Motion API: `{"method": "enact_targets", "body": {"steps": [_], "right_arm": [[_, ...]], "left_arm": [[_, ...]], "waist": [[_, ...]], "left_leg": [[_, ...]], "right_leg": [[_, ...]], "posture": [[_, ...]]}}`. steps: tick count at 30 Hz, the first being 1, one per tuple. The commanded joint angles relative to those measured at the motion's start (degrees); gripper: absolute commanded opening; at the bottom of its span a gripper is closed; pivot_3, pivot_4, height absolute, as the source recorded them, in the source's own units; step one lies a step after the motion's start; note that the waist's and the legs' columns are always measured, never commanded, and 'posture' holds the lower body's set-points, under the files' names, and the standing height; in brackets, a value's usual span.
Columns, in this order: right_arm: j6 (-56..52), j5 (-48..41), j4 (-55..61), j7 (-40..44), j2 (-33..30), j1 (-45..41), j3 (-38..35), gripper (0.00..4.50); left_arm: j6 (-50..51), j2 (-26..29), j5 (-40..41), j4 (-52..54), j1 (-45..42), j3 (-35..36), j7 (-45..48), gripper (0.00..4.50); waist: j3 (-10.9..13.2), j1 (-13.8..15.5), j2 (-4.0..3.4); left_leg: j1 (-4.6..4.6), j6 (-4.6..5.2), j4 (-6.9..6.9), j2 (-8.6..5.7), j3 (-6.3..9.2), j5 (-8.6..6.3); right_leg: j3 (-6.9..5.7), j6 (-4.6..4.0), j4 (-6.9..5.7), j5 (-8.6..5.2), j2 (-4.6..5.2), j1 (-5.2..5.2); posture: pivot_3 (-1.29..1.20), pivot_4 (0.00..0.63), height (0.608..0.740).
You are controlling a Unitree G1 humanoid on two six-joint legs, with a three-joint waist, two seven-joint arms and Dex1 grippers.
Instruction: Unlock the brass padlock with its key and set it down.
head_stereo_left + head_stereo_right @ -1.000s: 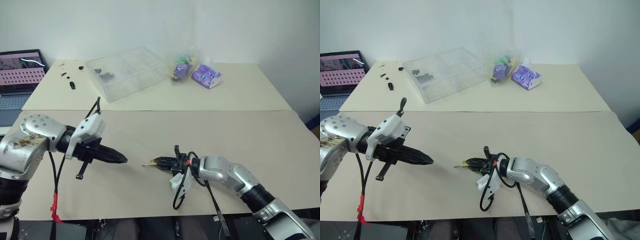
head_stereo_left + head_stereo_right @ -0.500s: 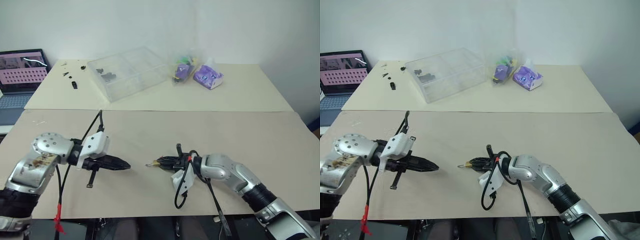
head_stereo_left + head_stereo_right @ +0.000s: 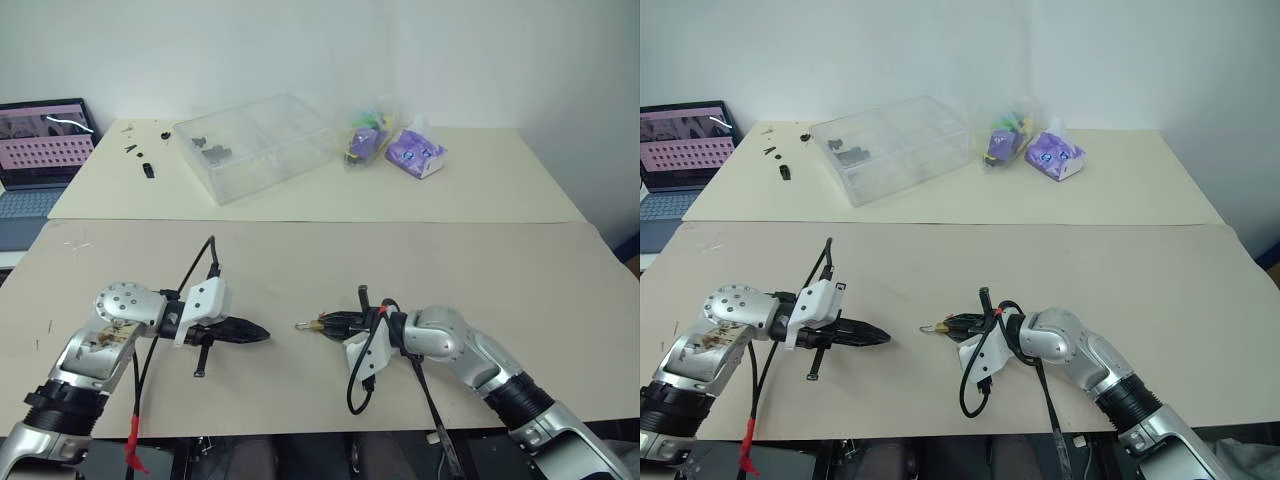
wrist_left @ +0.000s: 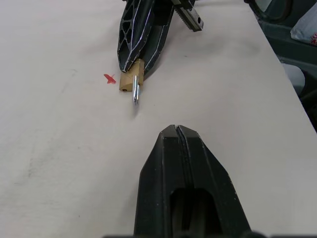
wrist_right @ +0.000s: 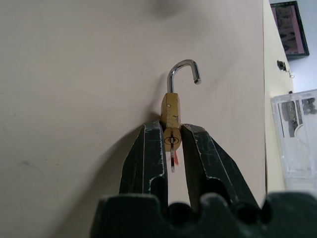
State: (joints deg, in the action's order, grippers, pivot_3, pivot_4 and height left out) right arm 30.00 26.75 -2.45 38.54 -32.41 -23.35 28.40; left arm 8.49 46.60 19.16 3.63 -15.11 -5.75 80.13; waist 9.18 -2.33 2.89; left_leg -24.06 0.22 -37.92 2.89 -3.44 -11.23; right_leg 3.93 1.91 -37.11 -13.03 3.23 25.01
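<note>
Beige tabletop (image 3: pixel 420 260) under a white wall, joined at the rear to a second cream table (image 3: pixel 480 185). On the rear table: clear plastic compartment box (image 3: pixel 255 145), clear bag of coloured items (image 3: pixel 365 135), purple packet (image 3: pixel 414 153), small black parts (image 3: pixel 140 150) near the left corner. Laptop (image 3: pixel 40 150) at far left, screen lit.

Right gripper (image 5: pixel 171 130) low over the front table, pointing toward the robot's left, jaws clamped on the brass padlock (image 5: pixel 171 111). Padlock body pinched between the fingertips, keyhole end facing back between the fingers. Silver shackle (image 5: pixel 183 74) swung open, free end out of the body, projecting past the fingertips. Small red speck (image 4: pixel 109 78) on the table just beside the padlock.

Left gripper (image 3: pixel 255 333) near table level, pointing toward the right gripper, jaws fully closed, nothing held. Clear gap of bare table between its tip and the shackle.
</note>
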Motion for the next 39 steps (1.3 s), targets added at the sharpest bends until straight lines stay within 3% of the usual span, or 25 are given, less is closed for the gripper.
{"method": "enact_targets", "body": {"steps": [1, 2, 4, 10, 19, 24, 29, 39], "right_arm": [[-0.44, -1.54, 2.42, 0.29, -0.42, -0.05, -1.94, 0.09], [-0.49, -1.58, 2.45, 0.29, -0.41, -0.03, -1.97, 0.09], [-1.77, -3.18, 2.63, 0.95, -0.02, 0.12, -2.35, 1.10], [-3.38, -3.79, 3.76, 2.54, -0.48, 0.30, -2.05, 3.12], [-14.92, -17.96, 10.85, 17.46, -6.84, 3.71, -4.27, 3.12], [-32.27, -28.80, 16.11, 20.36, -6.73, 7.28, -8.80, 3.12], [-55.53, -42.31, 21.41, 10.06, 1.31, 10.01, -19.57, 3.12], [-65.49, -43.27, 33.56, -2.08, 7.39, 19.22, -19.85, 3.12]], "left_arm": [[-1.25, -0.47, -0.17, 0.77, -1.11, 0.21, -0.72, 0.02], [-1.25, -0.54, -0.19, 0.84, -1.07, 0.17, -0.81, 0.02], [-1.24, -0.74, -0.35, 0.89, -1.08, -0.01, -1.05, 0.00], [-1.45, -0.85, -0.74, 0.71, -1.10, -0.07, -0.97, 0.00], [-2.24, -1.18, -1.06, -0.84, -1.99, -0.14, -0.60, 0.00], [-2.28, -2.05, -0.98, -1.14, -2.24, -0.18, -1.35, 0.00], [-0.85, -3.03, 0.22, 0.69, -0.40, 1.02, -3.78, 0.00], [0.93, -2.91, 1.01, 3.31, 3.45, 2.78, -7.10, 0.00]], "waist": [[0.00, 0.00, 0.00], [0.00, 0.01, 0.00], [0.00, 0.01, 0.00], [0.00, -0.01, 0.00], [0.00, 0.43, 0.00], [0.00, 0.86, 0.00], [0.00, 1.04, 0.00], [-0.01, 1.56, -0.01]], "left_leg": [[0.00, 0.00, 0.00, 0.00, 0.00, 0.00], [0.01, 0.00, 0.00, 0.00, 0.00, 0.00], [0.00, 0.00, 0.00, 0.00, 0.00, 0.00], [0.00, 0.00, 0.00, 0.00, 0.00, 0.00], [0.01, 0.00, 0.00, -0.01, 0.00, 0.00], [0.03, 0.00, 0.00, 0.02, 0.00, 0.00], [0.03, 0.00, 0.00, 0.04, 0.00, 0.00], [-0.06, -0.02, 0.00, 0.03, -0.02, -0.01]], "right_leg": [[0.00, 0.00, 0.00, 0.00, 0.00, 0.00], [0.00, 0.00, 0.00, 0.00, 0.00, 0.00], [0.00, 0.00, 0.00, 0.00, 0.00, 0.00], [0.00, 0.01, 0.00, 0.00, 0.00, 0.00], [0.00, 0.01, 0.01, 0.00, 0.02, -0.03], [-0.01, 0.00, 0.01, -0.01, 0.00, -0.03], [-0.01, -0.03, 0.00, 0.05, -0.01, -0.03], [-0.04, 0.10, 0.06, -0.01, 0.06, 0.03]], "posture": [[0.00, 0.150, 0.740], [0.00, 0.150, 0.740], [0.00, 0.150, 0.740], [0.00, 0.150, 0.740], [0.00, 0.150, 0.740], [0.00, 0.150, 0.740], [0.00, 0.150, 0.740], [0.00, 0.150, 0.740]]}}
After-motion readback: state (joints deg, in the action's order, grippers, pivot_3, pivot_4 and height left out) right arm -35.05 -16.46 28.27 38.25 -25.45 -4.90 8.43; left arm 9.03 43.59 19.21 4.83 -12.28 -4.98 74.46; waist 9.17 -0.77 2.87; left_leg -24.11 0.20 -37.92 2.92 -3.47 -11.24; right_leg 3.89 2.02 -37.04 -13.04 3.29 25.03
